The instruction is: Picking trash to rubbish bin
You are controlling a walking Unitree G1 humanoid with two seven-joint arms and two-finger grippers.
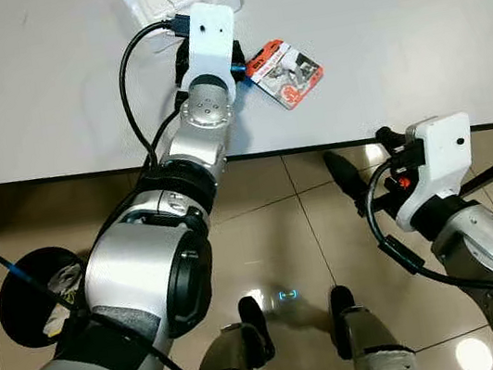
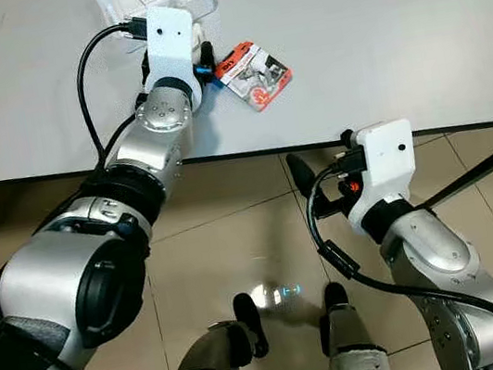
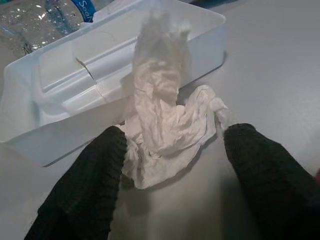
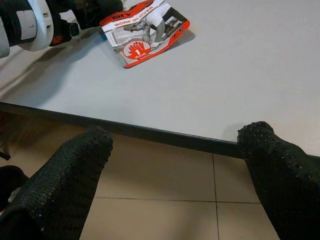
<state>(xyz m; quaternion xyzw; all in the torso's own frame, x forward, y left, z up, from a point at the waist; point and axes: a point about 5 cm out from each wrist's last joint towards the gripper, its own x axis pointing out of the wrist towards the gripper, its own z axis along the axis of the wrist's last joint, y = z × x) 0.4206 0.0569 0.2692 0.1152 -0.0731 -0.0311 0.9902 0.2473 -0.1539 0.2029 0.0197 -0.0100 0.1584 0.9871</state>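
Where it lies on the table (image 4: 250,75), the card (image 4: 144,31) reads "WORK GLOVES".

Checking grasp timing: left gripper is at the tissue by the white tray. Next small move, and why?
Probably close the left gripper. Its open fingers already straddle the crumpled white tissue lying on the table against the white plastic tray, so no further approach looks needed. The right gripper is open just off the near table edge.
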